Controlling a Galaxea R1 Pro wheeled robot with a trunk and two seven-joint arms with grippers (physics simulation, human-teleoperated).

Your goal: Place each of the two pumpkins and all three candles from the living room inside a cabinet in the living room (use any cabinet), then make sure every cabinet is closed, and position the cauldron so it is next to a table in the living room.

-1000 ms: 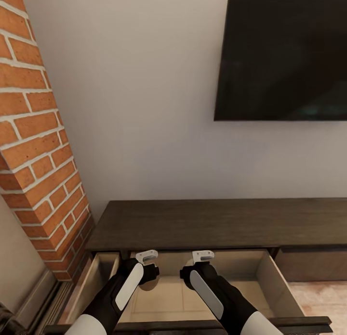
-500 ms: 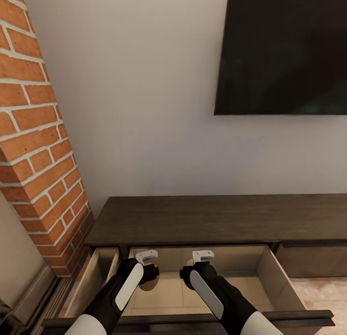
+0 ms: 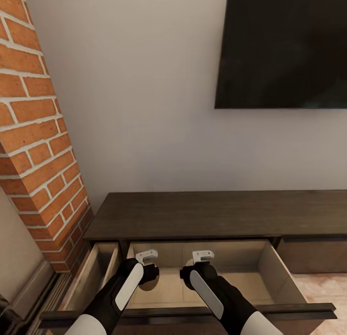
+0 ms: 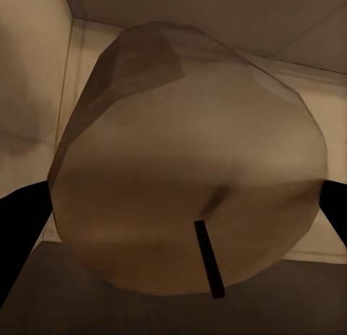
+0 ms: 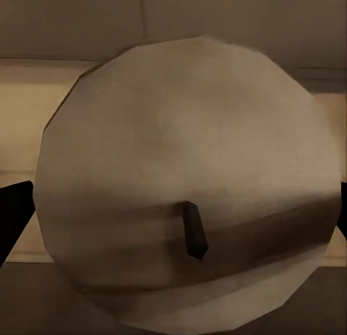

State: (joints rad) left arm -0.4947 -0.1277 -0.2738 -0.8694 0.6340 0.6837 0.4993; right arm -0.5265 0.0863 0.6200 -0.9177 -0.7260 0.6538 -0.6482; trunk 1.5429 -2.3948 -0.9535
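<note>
Tan candles (image 4: 184,183) (image 5: 191,180) gripped in both jaws over open drawer (image 3: 270,270), lower centre; lower fully, then release gently.

Cabinet (image 3: 207,214): dark brown wood, matt, faint grain along its top. Open drawer (image 3: 241,282) interior: paler beige board, smooth, matt. Candles (image 4: 188,169) (image 5: 191,183): dull tan wax, matt and faceted, each with a short dark wick. Brick pillar (image 3: 33,133): rough red brick, pale mortar. TV (image 3: 284,46): black, glossy.
</note>
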